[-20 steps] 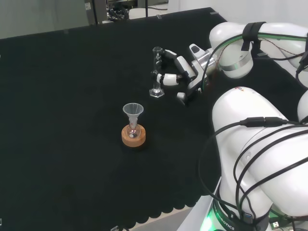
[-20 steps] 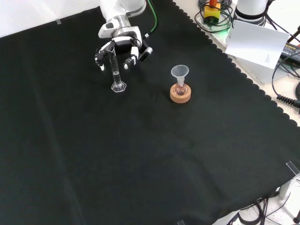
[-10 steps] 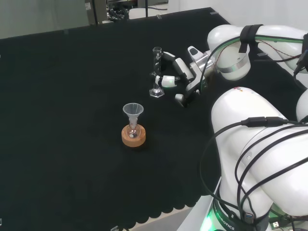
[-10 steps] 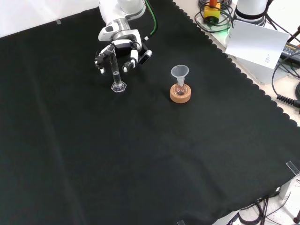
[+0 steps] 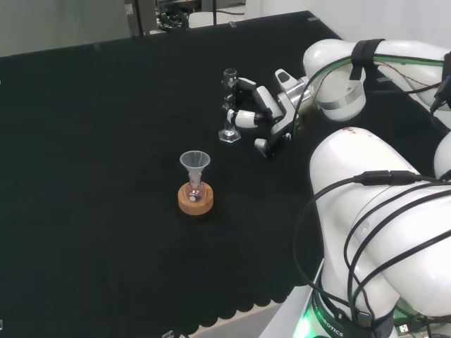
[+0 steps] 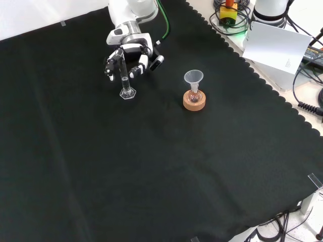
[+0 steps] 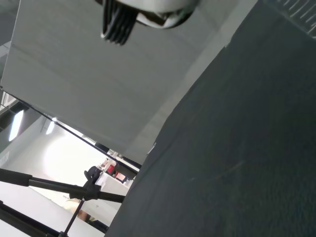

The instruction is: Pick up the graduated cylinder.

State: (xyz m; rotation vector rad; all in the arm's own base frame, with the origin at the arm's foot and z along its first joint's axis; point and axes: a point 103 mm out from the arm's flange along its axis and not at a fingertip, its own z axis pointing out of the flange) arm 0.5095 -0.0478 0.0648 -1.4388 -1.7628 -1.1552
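Note:
The graduated cylinder (image 5: 227,105), a slim clear tube on a hexagonal foot, stands upright on the black cloth (image 5: 106,141). The black and white hand (image 5: 262,107) is close on its right in the head view, with bent fingers (image 5: 242,118) reaching up to the tube. In the front view the hand (image 6: 129,49) comes from above. The cylinder (image 6: 124,80) stands between the thumb on its left and the fingers (image 6: 136,69) on its right. I see no plain grip on the glass, and its foot (image 6: 127,94) rests on the cloth.
A small flask with a clear funnel (image 5: 194,163) in its neck sits on a cork ring (image 5: 195,200), nearer the bench's front edge than the cylinder. In the front view the cork ring (image 6: 194,102) lies right of the cylinder. The arm's white links (image 5: 380,211) fill the head view's right.
The hand has barely moved, and its fingers and thumb still flank the tube. The cylinder and the flask have not moved.

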